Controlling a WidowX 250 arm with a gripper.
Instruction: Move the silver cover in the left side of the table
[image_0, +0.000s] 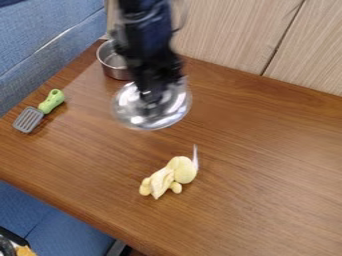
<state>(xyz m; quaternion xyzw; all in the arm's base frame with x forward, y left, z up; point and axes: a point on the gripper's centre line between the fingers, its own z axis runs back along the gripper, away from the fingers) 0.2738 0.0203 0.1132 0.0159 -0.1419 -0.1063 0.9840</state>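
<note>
Your claw (153, 98) grips the silver cover (163, 116) above the worktop (267, 165), near its far left corner; you have a metal pot (112, 65) at that corner, a spatula (41, 111) by the left edge.

A metal pot (112, 70) sits at eleven o'clock, a green-handled spatula (44, 108) at nine, a yellow soft toy (169, 176) at six.

Looks like some lounge or booth nook tbh. Blue fabric seating (37, 42) beside a wooden table (267, 155), wood-grain panels (230, 32) behind.
</note>
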